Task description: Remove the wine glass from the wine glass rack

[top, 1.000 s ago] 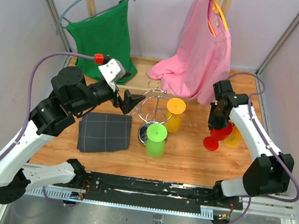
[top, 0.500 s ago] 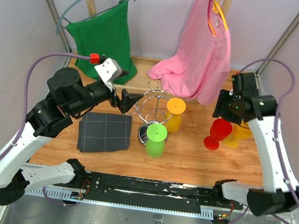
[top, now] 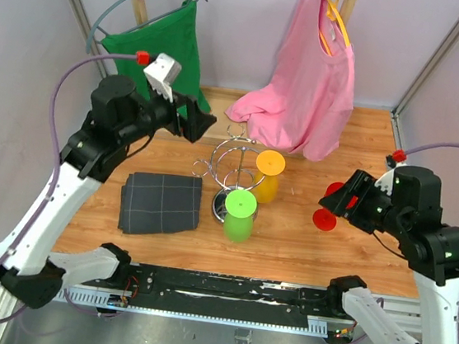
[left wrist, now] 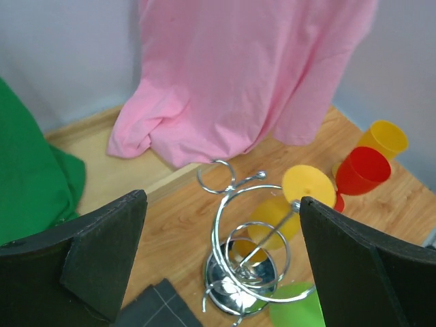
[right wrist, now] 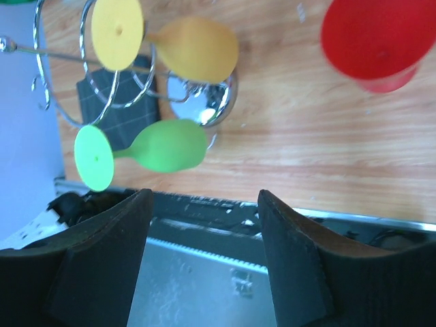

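Plainly, left tool (left wrist: 223, 204) and right tool (right wrist: 204, 197) gape, well apart from wine glass rack (left wrist: 231, 285).

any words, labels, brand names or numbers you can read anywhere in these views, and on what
None can be read.
No print shows on the wine glass rack, the green glass, the yellow glass, the red glass, the pink shirt, the green shirt or the grey checked cloth.
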Robot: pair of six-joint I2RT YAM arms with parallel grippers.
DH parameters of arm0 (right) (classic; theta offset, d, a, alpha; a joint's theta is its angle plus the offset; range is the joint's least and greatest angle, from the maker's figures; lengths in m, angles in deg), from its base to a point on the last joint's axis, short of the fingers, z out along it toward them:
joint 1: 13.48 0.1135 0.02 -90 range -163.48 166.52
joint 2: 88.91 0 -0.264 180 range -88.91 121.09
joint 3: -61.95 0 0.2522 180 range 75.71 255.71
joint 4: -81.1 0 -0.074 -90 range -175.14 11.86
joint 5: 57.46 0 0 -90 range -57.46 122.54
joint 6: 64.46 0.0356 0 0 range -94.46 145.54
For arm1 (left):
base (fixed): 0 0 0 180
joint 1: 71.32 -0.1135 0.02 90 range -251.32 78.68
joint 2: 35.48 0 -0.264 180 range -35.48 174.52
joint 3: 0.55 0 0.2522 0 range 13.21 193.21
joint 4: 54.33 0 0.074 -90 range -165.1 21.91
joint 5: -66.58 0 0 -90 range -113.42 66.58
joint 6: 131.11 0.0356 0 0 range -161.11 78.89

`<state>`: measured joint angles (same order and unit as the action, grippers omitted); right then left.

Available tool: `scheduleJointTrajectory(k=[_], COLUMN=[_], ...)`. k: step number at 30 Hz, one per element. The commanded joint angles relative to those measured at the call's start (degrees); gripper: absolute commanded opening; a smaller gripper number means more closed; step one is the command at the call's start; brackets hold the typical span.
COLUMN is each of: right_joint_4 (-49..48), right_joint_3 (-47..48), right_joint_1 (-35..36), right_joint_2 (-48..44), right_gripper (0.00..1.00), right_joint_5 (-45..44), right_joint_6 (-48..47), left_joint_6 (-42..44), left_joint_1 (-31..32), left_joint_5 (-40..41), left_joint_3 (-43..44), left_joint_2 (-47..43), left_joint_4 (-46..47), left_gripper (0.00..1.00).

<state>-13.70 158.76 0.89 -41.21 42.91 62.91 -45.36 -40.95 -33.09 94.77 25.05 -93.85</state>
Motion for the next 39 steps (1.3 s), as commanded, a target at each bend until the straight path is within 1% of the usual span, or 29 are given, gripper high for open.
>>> scheduleJointTrajectory(k=[1,3,6,9,11,15,19,24,32,39], right_joint_4=[-8.98,-12.87,-19.32,-25.79,-28.17,-34.07,-38.53,-42.58,-46.42,-50.37], right_joint_3=[-6.0,-8.54,-11.71,-13.66,-13.83,-16.8,-22.26,-28.94,-32.74,-36.96], right_joint_1=[4.84,9.39,19.25,30.31,33.88,35.33,36.76,41.25,46.08,47.84], right_joint_2=[-2.95,-4.2,-3.49,1.17,4.28,4.74,1.8,-1.89,-2.95,-4.92], right_gripper=[0.65,0.65,0.65,0.66,0.66,0.63,0.6,0.56,0.51,0.45], right_joint_5=[7.08,5.18,-0.47,-6.93,-9.19,-11.04,-13.16,-17.98,-22.98,-25.67], right_joint_6=[11.75,15.61,20.67,24.0,25.02,27.22,30.65,34.72,37.27,39.54], left_joint_6=[-10.44,-11.11,-11.36,-11.46,-11.42,-11.06,-11.66,-12.94,-14.27,-13.95], left_joint_1=[-9.02,-10.04,-10.23,-10.21,-10.2,-10.39,-10.65,-10.84,-10.78,-10.79], left_joint_5=[-12.21,-14.01,-14.88,-15.01,-14.62,-13.84,-13.93,-15.14,-15.94,-16.26], left_joint_3=[3.25,4.68,5.63,6.51,6.89,6.42,4.81,3.61,5.03,5.05], left_joint_2=[6.15,7.98,9.54,11.07,11.65,11.18,10.43,10.47,11.77,11.93], left_joint_4=[0.44,0.45,1.49,1.77,1.69,1.68,2.01,2.71,3.0,2.91], left_gripper=[0.99,0.99,0.99,0.99,0.99,0.99,0.99,0.99,0.99,0.99])
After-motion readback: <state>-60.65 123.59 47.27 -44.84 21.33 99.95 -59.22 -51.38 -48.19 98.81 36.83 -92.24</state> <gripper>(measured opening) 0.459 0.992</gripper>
